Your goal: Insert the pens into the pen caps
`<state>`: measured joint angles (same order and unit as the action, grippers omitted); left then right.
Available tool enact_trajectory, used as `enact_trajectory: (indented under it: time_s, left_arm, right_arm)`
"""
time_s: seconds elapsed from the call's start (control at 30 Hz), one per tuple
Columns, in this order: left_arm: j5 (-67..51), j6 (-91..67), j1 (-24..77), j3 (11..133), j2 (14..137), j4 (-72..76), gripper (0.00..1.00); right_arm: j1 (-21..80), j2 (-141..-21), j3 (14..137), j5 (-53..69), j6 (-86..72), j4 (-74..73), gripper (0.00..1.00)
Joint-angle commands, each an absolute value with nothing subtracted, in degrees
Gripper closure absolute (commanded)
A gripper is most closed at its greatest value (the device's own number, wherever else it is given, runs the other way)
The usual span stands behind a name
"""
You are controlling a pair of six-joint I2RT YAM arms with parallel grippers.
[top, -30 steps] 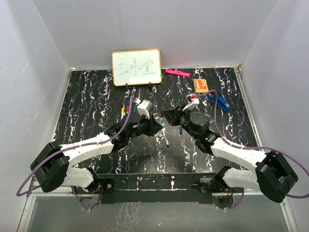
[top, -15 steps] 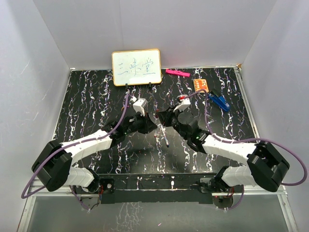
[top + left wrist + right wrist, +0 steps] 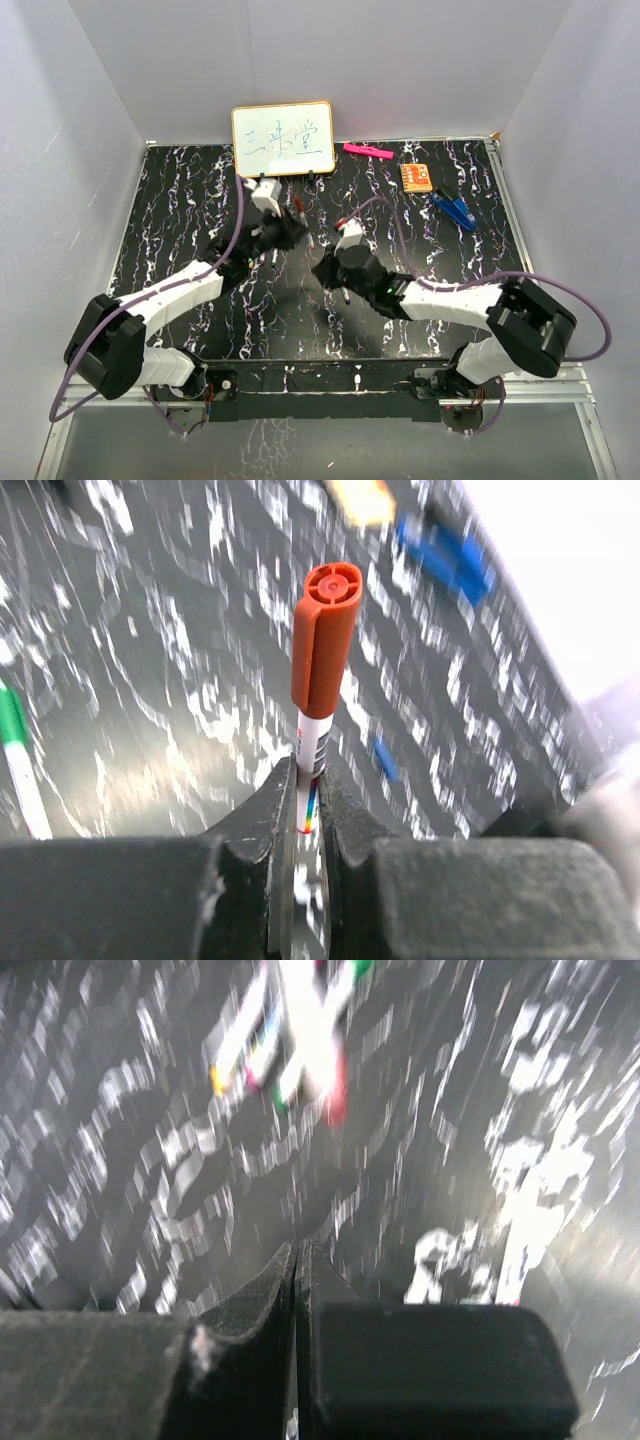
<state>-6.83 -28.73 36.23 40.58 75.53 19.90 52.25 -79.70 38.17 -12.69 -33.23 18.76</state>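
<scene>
Left wrist view shows me my left gripper clamped on a red-capped pen just in front of the whiteboard, while my right gripper, farther from it, has its fingers pressed together, holding nothing.

Marbled table, whiteboard, pen (green end)

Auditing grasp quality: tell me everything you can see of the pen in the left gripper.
The pen has a thin white barrel with small coloured print, apparently plastic. An orange-red cap with a side clip and a ringed round end covers its upper end. It stands roughly upright, leaning slightly right in the left wrist view, above the black marbled table. The left gripper is shut on the lower barrel, clamping it from both sides; nothing else touches it. Its lower end shows between the fingers.
</scene>
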Motion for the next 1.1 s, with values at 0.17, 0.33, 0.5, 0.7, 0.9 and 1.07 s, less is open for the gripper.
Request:
enact_trajectory:
  time_s: [0.17, 0.33, 0.5, 0.7, 0.9, 1.07]
  left_arm:
    - [-5.3, -29.0, 32.3, 45.0, 70.0, 33.3, 1.00]
    - [-3.0, -28.5, 32.3, 43.5, 69.5, 27.7, 1.00]
    - [0.6, -26.3, 32.1, 47.1, 72.3, 14.3, 1.00]
    - [1.0, -24.7, 30.2, 54.6, 83.0, -1.9, 1.00]
    - [0.2, -22.6, 29.6, 62.4, 93.4, -10.0, 1.00]
    - [1.8, -21.4, 29.5, 67.5, 99.7, -13.7, 1.00]
  right_arm:
    - [56.2, -81.1, 35.3, -5.9, -35.1, 8.7, 1.00]
    - [56.1, -79.6, 38.2, -11.8, -34.4, 4.6, 1.00]
    - [55.9, -77.8, 42.5, -18.5, -33.3, -2.8, 1.00]
    - [51.0, -73.9, 45.7, -24.5, -34.3, -10.7, 0.90]
    - [44.9, -68.8, 45.6, -24.8, -33.4, -12.7, 0.40]
    - [43.3, -66.3, 45.1, -26.0, -32.9, -13.5, 0.20]
